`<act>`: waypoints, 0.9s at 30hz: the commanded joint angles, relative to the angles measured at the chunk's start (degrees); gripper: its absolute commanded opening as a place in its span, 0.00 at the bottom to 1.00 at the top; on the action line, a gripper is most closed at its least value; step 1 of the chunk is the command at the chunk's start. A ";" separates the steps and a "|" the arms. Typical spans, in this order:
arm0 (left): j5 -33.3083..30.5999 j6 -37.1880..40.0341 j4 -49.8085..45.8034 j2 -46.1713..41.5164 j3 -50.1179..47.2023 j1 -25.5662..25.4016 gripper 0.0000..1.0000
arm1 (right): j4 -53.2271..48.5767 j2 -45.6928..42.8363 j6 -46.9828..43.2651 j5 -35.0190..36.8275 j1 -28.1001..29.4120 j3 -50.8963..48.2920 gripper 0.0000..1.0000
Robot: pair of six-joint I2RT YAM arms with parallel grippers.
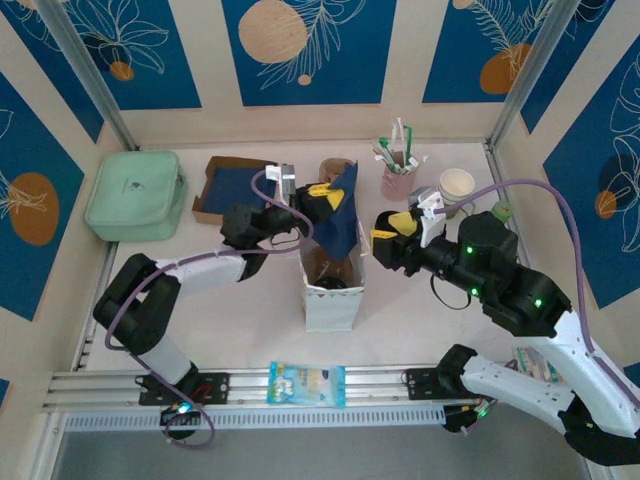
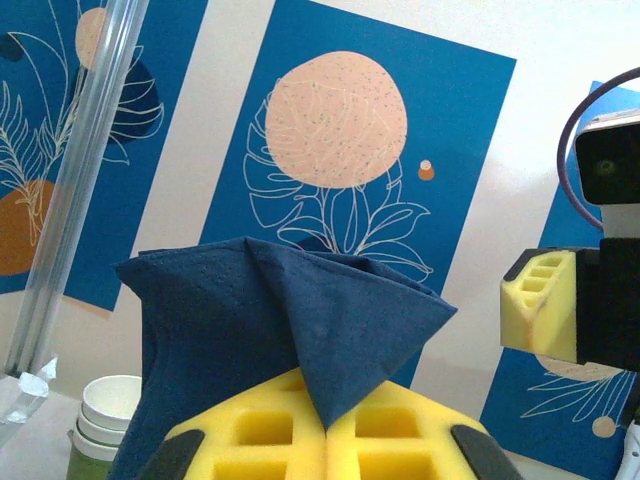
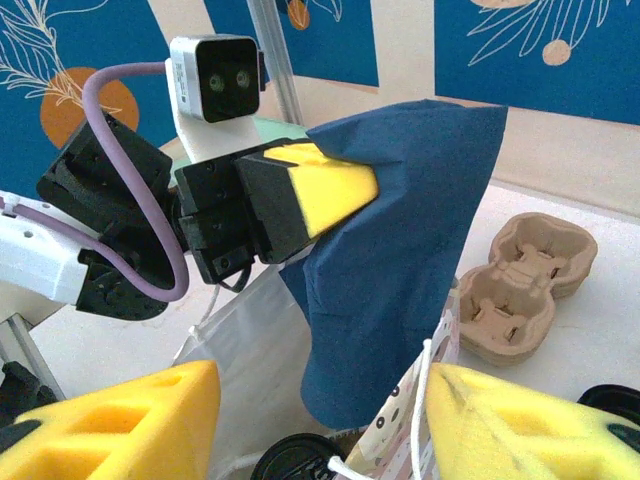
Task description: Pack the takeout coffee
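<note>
A white paper bag (image 1: 330,300) stands open mid-table. Inside it sits the takeout coffee (image 3: 298,461), of which I see the round black lid (image 1: 326,274). My left gripper (image 1: 318,192) is shut on a dark blue napkin (image 1: 341,218), which hangs above the bag's mouth; in the left wrist view the yellow pads (image 2: 270,440) meet on a corner of the napkin (image 2: 300,330). My right gripper (image 1: 386,229) stands open just right of the bag's top. Its yellow fingers (image 3: 120,430) straddle the bag's patterned wall and string handle (image 3: 428,400), touching nothing that I can make out.
A cardboard cup carrier (image 3: 525,285) lies behind the bag. At the back are a brown tray of napkins (image 1: 232,188), a mint pouch (image 1: 135,195), a pink cup of stirrers (image 1: 399,178) and stacked paper cups (image 1: 457,186). A blue snack packet (image 1: 307,383) lies on the front rail.
</note>
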 commanded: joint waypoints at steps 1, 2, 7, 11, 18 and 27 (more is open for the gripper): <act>1.26 -0.01 3.08 0.04 -0.67 0.76 0.00 | 1.98 0.11 0.96 -1.11 -0.43 -0.73 0.57; 1.16 0.13 3.08 0.06 -0.92 0.78 0.00 | 2.06 0.13 0.99 -1.20 -0.47 -0.82 0.57; 0.46 0.50 3.08 -0.64 -2.88 1.50 0.00 | 2.16 0.04 1.56 -1.47 -0.74 -1.77 0.57; -0.05 0.10 3.08 -1.07 -4.19 1.86 0.07 | 2.23 -0.03 1.83 -1.68 -0.91 -2.31 0.57; -0.69 -0.59 3.03 -1.41 -4.19 1.92 0.29 | 2.77 0.64 1.99 -2.35 -1.28 -2.05 0.57; -0.86 -1.28 3.08 -1.81 -4.11 1.95 0.44 | 2.42 0.57 2.14 -2.72 -1.62 -1.87 0.57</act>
